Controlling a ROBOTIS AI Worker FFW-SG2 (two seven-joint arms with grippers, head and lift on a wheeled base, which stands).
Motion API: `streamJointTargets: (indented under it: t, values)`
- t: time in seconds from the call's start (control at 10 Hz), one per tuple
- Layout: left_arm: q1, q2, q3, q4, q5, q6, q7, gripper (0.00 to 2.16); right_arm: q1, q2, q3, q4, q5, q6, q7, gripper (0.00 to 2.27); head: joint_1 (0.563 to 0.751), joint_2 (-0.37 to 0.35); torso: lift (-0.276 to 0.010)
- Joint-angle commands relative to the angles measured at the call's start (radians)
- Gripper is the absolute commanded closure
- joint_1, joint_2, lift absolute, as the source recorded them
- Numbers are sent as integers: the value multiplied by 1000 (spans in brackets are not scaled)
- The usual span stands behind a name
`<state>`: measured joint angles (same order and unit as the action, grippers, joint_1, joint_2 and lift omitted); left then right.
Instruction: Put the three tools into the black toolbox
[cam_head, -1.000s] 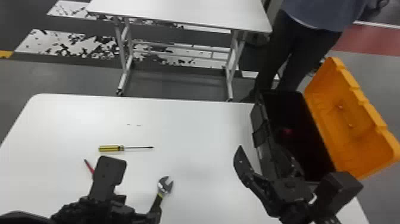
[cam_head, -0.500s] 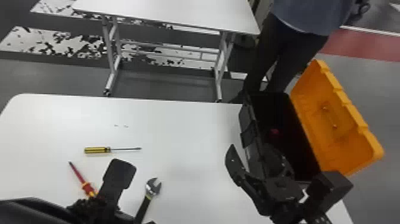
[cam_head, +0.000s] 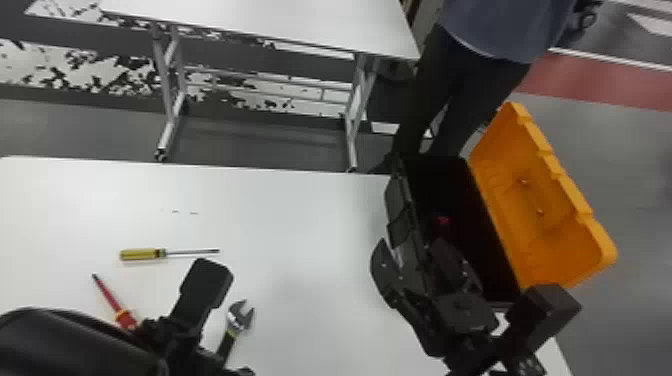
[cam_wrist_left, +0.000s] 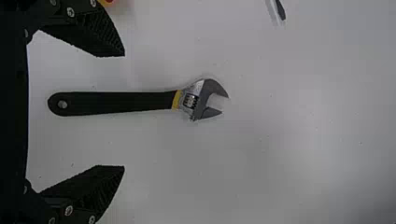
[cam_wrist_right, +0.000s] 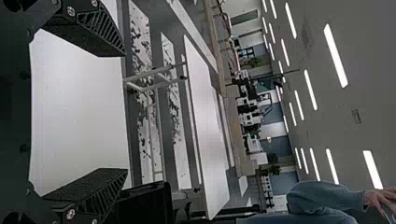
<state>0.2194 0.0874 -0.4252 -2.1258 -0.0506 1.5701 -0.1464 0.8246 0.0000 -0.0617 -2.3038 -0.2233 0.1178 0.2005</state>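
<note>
Hard to read the dark inside of the open black plastic toolbox (cam_head: 401, 199) with an orange lid (cam_head: 540, 200); just making out a red patch (cam_head: 442, 220). Losing the handle end of the red-and-yellow screwdriver (cam_head: 109, 294) behind the left gripper (cam_head: 232, 320); spotting the yellow-handled screwdriver (cam_head: 142, 254) farther out. Finding open room on the white table (cam_head: 300, 215) from the black-handled steel adjustable wrench (cam_wrist_left: 112, 102) to the toolbox at the right edge. Hovering left, fingers spread around the untouched wrench; holding the right gripper (cam_head: 411, 245) by the toolbox's near-left corner, fingers parted, well above the table.
</note>
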Motion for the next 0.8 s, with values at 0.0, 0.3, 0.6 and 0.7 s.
streamJointTargets:
  t: [0.0,0.3,0.6,0.7]
  values:
    - [-11,-14,-14,37,-12,1,1,151,-1,0,-7,3,-10,-2,2,124,695,-248,-51]
    - [-25,-38,-14,121,-17,1,11,154,1,-5,-17,3,-22,-2,11,124,695,-269,-51]
    - [-34,-41,-7,159,-18,1,11,161,4,-5,-18,3,-25,-8,17,124,695,-270,-51]
    - [-34,-43,-7,164,-18,1,11,218,7,-5,-20,3,-25,-14,17,124,695,-266,-51]
